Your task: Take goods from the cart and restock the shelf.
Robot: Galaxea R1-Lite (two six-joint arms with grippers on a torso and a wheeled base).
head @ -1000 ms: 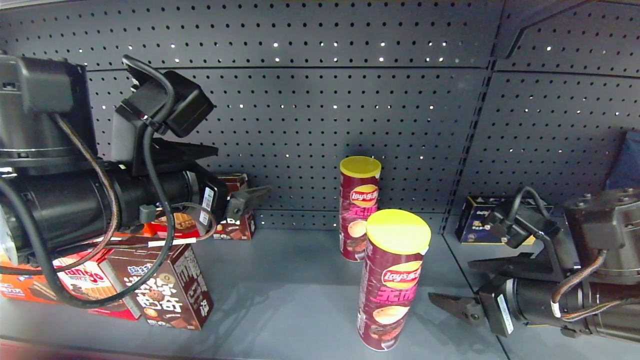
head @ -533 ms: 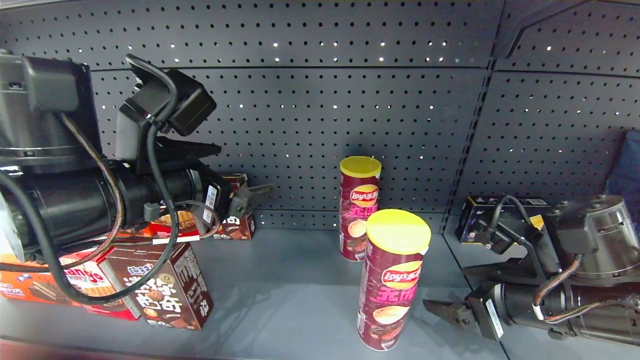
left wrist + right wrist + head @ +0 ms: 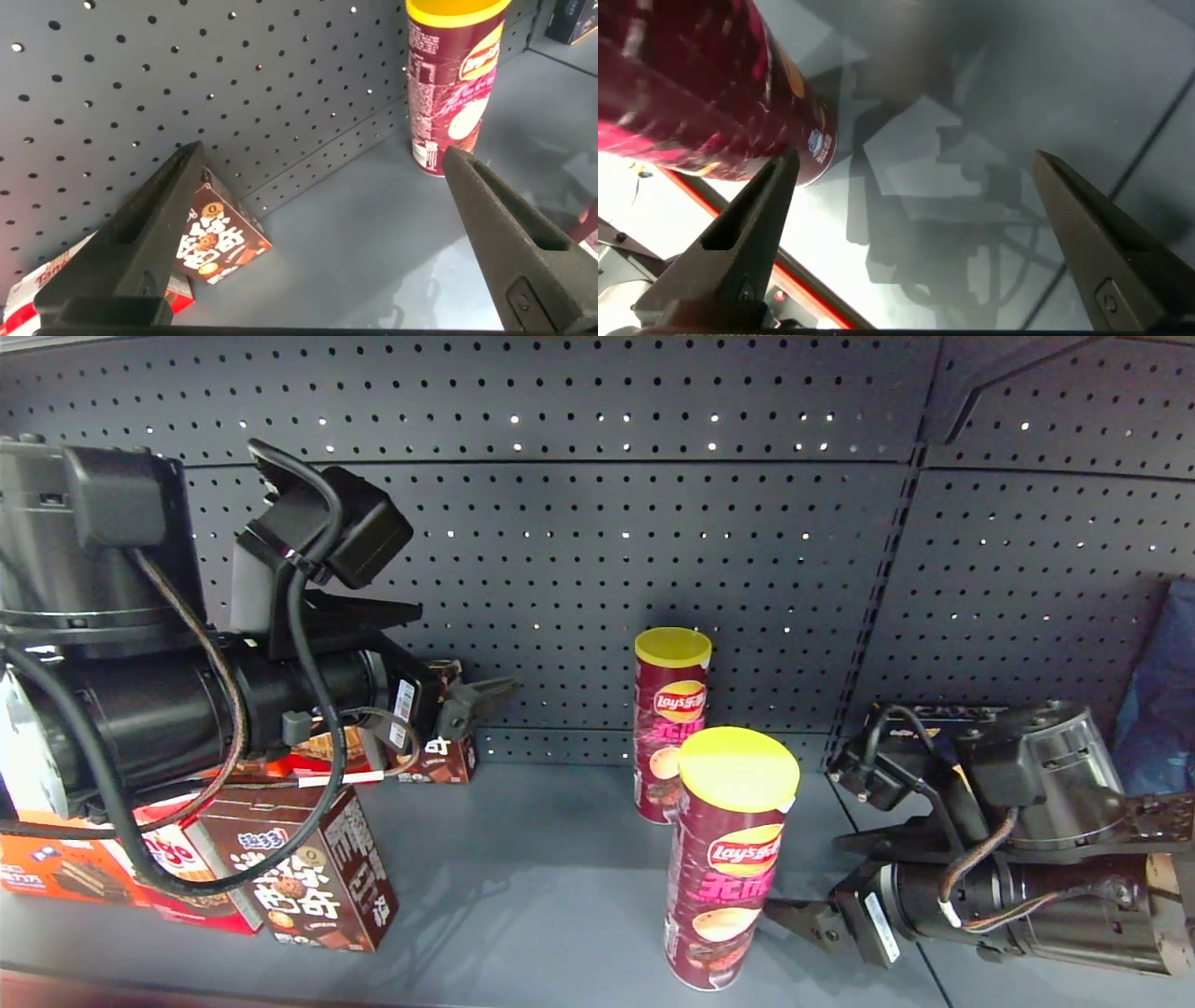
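Two maroon chip cans with yellow lids stand on the grey shelf: a front can and a rear can by the pegboard. My right gripper is low on the shelf, open, with its tip at the front can's lower right side. In the right wrist view the front can lies just beside one fingertip of the open gripper. My left gripper hangs open above the boxes at the left. Its wrist view shows the open gripper and the rear can.
A brown cookie box and orange boxes stand at the front left, and a small brown box sits at the back. The small brown box also appears in the left wrist view. A blue bag is at the far right.
My right arm has slid left along the shelf until its tip reached the front can, whose top has shifted slightly left. The left arm has edged a little right.
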